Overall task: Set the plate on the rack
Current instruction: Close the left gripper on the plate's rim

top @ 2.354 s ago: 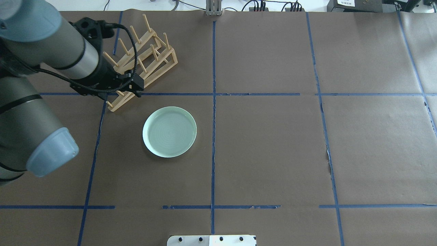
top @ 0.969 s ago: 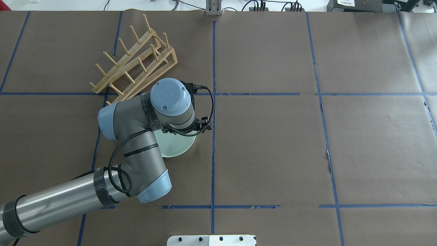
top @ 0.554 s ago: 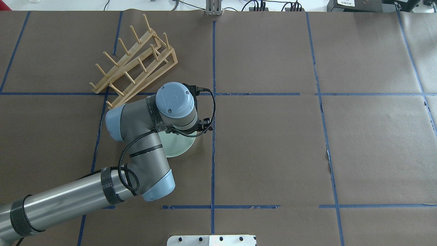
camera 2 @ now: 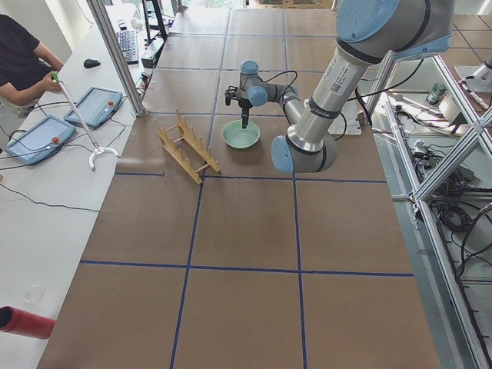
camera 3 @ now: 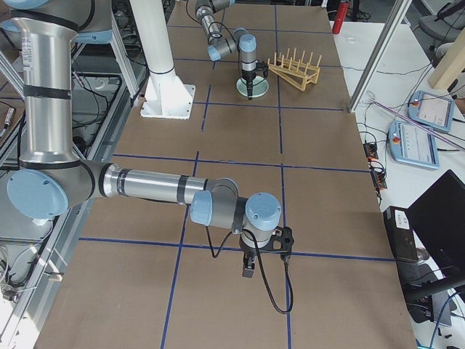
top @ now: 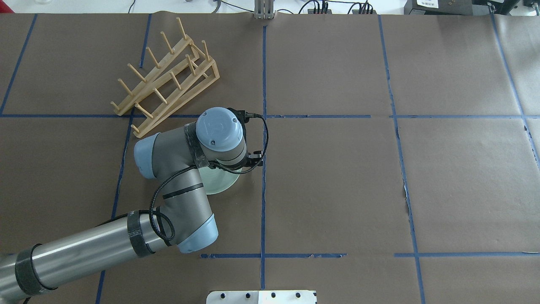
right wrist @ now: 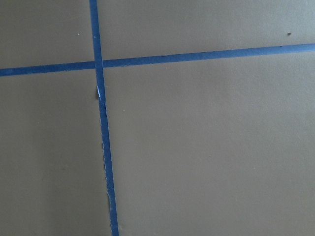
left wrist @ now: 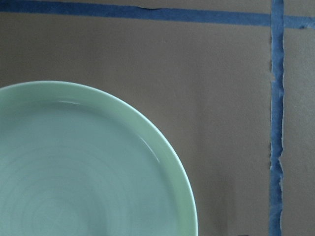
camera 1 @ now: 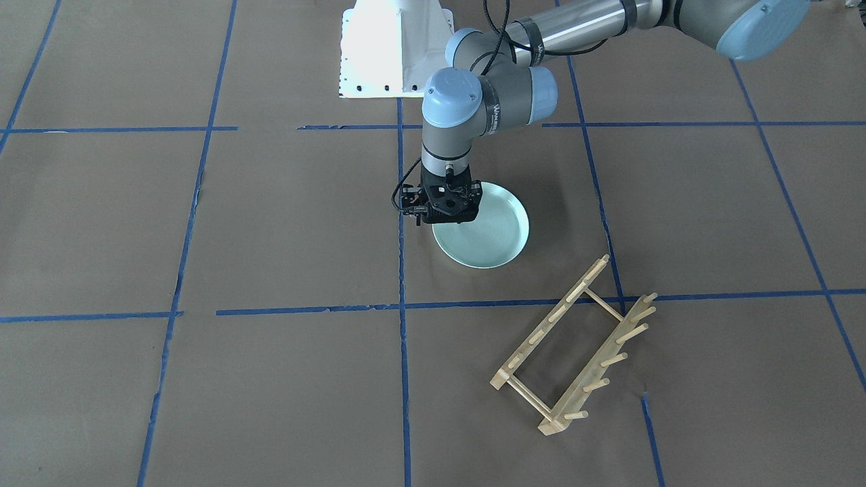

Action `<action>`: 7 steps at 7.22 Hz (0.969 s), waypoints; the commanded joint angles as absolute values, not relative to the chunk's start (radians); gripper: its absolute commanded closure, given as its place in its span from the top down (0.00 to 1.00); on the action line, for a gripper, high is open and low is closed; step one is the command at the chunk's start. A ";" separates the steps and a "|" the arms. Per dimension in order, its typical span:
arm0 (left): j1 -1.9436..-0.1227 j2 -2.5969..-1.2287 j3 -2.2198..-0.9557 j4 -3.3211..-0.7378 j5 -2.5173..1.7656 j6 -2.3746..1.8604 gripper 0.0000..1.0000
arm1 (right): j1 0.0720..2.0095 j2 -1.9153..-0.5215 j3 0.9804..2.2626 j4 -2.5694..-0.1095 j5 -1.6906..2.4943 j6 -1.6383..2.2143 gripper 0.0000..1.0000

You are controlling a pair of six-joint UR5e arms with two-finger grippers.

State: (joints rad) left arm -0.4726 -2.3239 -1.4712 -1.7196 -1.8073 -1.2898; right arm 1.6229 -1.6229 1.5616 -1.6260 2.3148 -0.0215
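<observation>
The pale mint-green plate [camera 1: 488, 233] lies flat on the brown paper, also in the overhead view [top: 219, 185] and the left wrist view [left wrist: 74, 172]. The light-wood rack [camera 1: 551, 318] stands apart from it, toward the far left in the overhead view [top: 177, 105], with nothing in it. My left gripper [camera 1: 443, 215] points straight down over the plate's rim on the side away from the rack. Its fingers are hidden under the wrist, so I cannot tell whether they are open or shut. My right gripper [camera 3: 247, 270] hangs low over bare paper far from both; I cannot tell its state.
Blue tape lines divide the brown paper into squares [top: 263, 169]. The robot's white base plate [camera 1: 396, 54] is at the table's near edge. An operator [camera 2: 23, 61] sits at a side bench with tablets.
My left arm swung from beside the rack to over the plate, then crept a little further over its rim. Plate and rack have not moved.
</observation>
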 commanded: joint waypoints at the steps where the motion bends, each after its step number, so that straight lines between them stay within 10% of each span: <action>1: -0.469 -2.327 -1.471 -1.720 -1.807 -1.290 0.54 | 1.623 -1.623 1.562 -1.626 2.315 -0.021 1.00; 5: -0.471 -2.327 -1.486 -1.717 -1.807 -1.290 0.00 | 1.623 -1.623 1.562 -1.626 2.315 -0.021 1.00; 7: -0.477 -2.322 -1.564 -1.697 -1.807 -1.292 0.00 | 1.623 -1.623 1.562 -1.626 2.315 -0.021 1.00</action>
State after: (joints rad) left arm -0.4723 -2.3252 -1.5121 -1.7109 -1.8064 -1.2898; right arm 1.6229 -1.6229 1.5616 -1.6260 2.3148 -0.0214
